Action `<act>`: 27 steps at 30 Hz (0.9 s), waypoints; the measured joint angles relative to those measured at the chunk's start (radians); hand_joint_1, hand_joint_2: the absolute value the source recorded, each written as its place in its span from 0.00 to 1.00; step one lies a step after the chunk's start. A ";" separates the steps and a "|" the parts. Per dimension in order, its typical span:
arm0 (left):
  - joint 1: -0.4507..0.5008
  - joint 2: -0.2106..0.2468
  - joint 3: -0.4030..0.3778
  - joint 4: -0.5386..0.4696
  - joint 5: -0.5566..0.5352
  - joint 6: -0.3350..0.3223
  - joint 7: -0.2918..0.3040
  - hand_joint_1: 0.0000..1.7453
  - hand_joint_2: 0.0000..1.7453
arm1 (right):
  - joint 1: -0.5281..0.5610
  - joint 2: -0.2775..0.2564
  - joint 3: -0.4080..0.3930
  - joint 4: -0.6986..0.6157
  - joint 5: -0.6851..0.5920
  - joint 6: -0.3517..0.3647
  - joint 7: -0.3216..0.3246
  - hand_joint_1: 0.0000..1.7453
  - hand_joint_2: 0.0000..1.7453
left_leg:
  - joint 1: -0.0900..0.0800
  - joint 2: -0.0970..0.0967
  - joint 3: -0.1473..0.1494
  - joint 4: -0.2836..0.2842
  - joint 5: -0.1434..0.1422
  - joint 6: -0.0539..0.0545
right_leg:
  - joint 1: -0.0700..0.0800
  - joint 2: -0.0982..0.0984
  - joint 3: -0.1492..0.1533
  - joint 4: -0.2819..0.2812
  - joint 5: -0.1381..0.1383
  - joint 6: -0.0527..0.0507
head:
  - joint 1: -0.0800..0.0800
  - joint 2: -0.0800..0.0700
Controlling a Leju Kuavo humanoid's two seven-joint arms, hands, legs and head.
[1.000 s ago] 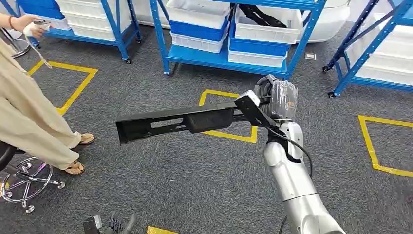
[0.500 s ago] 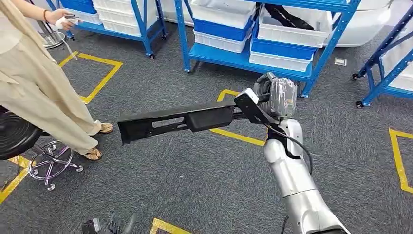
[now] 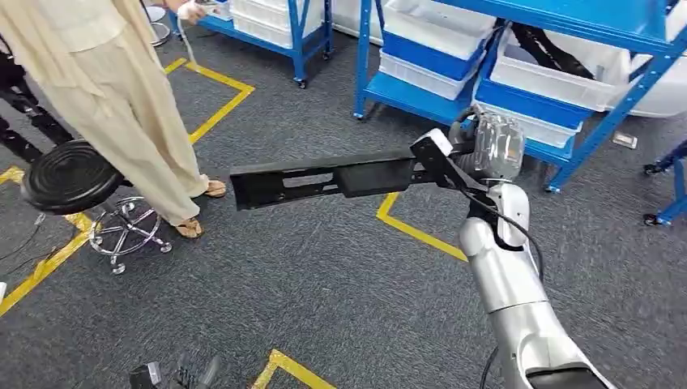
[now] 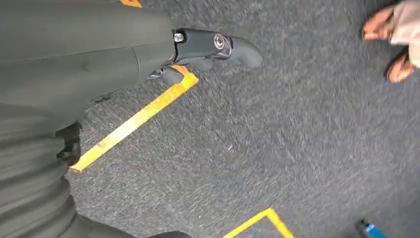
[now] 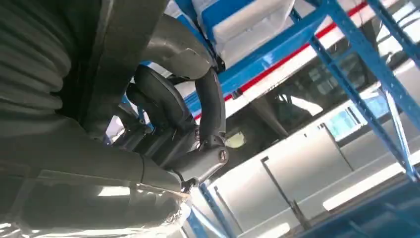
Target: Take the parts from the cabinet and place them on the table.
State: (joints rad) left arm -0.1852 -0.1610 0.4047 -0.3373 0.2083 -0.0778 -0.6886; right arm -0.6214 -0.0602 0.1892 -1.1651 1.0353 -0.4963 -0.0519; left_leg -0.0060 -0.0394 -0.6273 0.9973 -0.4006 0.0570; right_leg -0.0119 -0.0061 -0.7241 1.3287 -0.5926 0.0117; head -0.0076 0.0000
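Right hand [image 3: 478, 154] grips one end of the long black part [image 3: 324, 180], which juts level across the robot's front toward its left, above the carpet. Left hand [image 4: 213, 47] hangs low, holding nothing, its finger spread unclear. No bench is visible yet.

The person [image 3: 105, 89] is cut off above the waist by the head view's edge. The right hand's [image 3: 454, 158] fingers show, curled around the part. The left wrist view is blurred.
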 joint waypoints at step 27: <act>0.006 0.014 -0.011 0.005 0.045 -0.018 -0.010 0.00 1.00 | -0.117 -0.004 0.018 -0.024 0.082 0.041 0.050 1.00 1.00 | 0.009 0.046 -0.017 0.006 0.011 -0.009 | -0.002 -0.018 0.111 -0.196 0.047 0.008 | -0.003 0.000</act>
State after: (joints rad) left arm -0.1787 -0.1469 0.3937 -0.3319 0.2533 -0.0958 -0.6981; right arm -0.7389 -0.0641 0.2067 -1.1894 1.1177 -0.4555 -0.0019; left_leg 0.0026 0.0065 -0.6439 1.0031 -0.3898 0.0477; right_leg -0.0136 -0.0239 -0.6131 1.1328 -0.5456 0.0193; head -0.0103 0.0000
